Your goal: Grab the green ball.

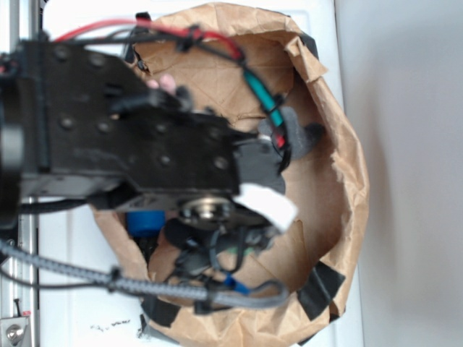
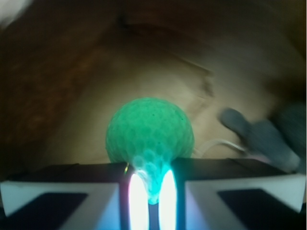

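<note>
In the wrist view, the green ball [image 2: 149, 132] is held in the gripper [image 2: 149, 189] above the brown paper liner [image 2: 72, 96], apparently being pinched between nearly closed jaws.

The green ball [image 2: 149, 132] in my gripper [image 2: 148, 191] looks matt and finely dimpled, like foam or rubber. Around it the brown paper bag [image 1: 340, 181] is creased and rough, dull in finish. My arm [image 1: 130, 137] is black, hard plastic or metal with a slight sheen, and a grey braided cable [image 1: 87, 271] looks woven.
</note>
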Robot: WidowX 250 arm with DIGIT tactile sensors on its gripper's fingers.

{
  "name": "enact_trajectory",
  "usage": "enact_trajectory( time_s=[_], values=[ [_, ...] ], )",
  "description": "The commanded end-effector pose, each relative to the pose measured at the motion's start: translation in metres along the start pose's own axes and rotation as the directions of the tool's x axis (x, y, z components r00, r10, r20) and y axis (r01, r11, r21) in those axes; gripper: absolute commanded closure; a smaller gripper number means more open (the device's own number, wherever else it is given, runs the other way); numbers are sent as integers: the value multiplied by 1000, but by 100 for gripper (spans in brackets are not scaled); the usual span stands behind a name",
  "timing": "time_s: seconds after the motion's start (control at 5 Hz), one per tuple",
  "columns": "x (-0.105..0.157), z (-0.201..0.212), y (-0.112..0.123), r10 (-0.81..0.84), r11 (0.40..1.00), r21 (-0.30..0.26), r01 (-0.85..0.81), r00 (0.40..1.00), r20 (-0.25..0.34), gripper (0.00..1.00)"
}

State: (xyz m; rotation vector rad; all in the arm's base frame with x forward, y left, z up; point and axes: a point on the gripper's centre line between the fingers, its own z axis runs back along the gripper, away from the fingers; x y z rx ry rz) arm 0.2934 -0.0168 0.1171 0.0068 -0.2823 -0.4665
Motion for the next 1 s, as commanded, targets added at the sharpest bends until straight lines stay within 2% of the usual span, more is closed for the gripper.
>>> enact_trajectory(
  time_s=[0.0, 0.2, 0.4, 0.6, 0.8],
  values=[
    [16, 50, -10, 250, 968, 87, -237, 944, -216, 100],
    [8, 64, -5, 320, 947, 99, -306, 921, -221, 100],
    [-5, 76, -6, 325, 944, 119, -309, 932, -162, 100],
    [-17, 90, -5, 329, 935, 154, -318, 943, -46, 100],
    [-16, 86, -9, 317, 929, 207, -306, 948, -17, 100]
  ],
)
